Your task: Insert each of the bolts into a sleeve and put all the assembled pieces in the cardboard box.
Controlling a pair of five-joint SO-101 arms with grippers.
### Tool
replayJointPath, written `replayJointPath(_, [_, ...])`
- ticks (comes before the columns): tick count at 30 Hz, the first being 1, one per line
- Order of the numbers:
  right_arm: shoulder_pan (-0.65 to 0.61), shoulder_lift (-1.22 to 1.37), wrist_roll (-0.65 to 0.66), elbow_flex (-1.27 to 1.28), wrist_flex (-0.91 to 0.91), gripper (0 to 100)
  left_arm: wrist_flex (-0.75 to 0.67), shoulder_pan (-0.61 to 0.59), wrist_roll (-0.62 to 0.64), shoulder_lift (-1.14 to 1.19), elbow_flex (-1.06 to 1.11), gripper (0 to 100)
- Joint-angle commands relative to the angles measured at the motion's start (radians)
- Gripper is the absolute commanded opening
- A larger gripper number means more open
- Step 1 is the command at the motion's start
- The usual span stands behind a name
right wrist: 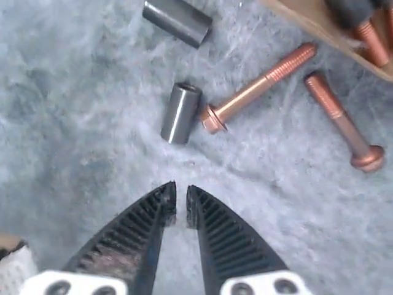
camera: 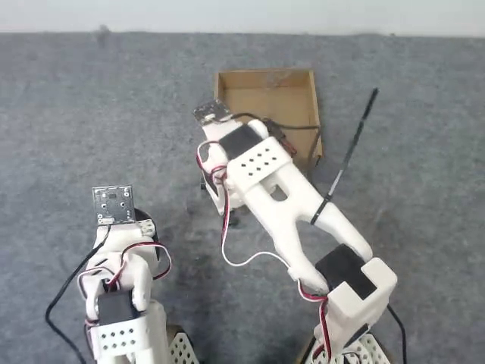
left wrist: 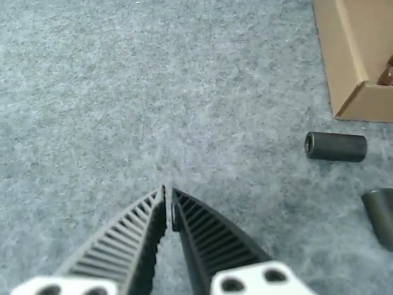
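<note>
Cardboard box (camera: 282,102) sits at the table's far end. Right gripper (right wrist: 181,200) hovers near it, jaws all but closed and empty (left gripper (left wrist: 167,196) too, well back). A copper bolt (right wrist: 261,89) lies with its head just beside a sleeve (right wrist: 180,114), and a second bolt (right wrist: 341,123) is close by.

A grey carpet (camera: 83,114) covers the table, reaching from the bottom edge of the high view nearly to its top. Its surface is short, fuzzy and mottled in lighter and darker grey, and the fibres look loose and wispy from close up. A pale strip (camera: 242,14) runs along the top of the frame above the carpet. A small dark smudge (camera: 102,32) sits on that border at the upper left.
</note>
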Motion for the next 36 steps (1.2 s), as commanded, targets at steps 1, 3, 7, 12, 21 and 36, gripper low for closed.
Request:
replayJointPath(1, [-0.015, -0.071, -0.025, 0.066, -0.12, 1.0, -0.02, 0.003, -0.008, -0.021, -0.018, 2])
replayJointPath(3, [-0.016, -0.071, -0.025, 0.121, -0.197, 1.0, -0.02, 0.003, -0.008, -0.021, -0.018, 2])
replayJointPath(7, [-0.016, -0.071, -0.025, 0.213, -0.343, 1.0, -0.02, 0.003, -0.008, -0.021, -0.018, 2])
replayJointPath(12, [-0.018, -0.071, -0.023, 0.281, -0.453, 1.0, -0.02, 0.003, -0.018, -0.021, -0.018, 2])
replayJointPath(21, [-0.018, -0.062, -0.017, 0.295, -0.475, 3.8, -0.021, 0.003, -0.089, -0.021, -0.018, 2])
replayJointPath(36, [-0.05, 0.104, -0.017, 0.259, -0.496, 11.5, -0.035, 0.003, -0.091, -0.021, -0.018, 2])
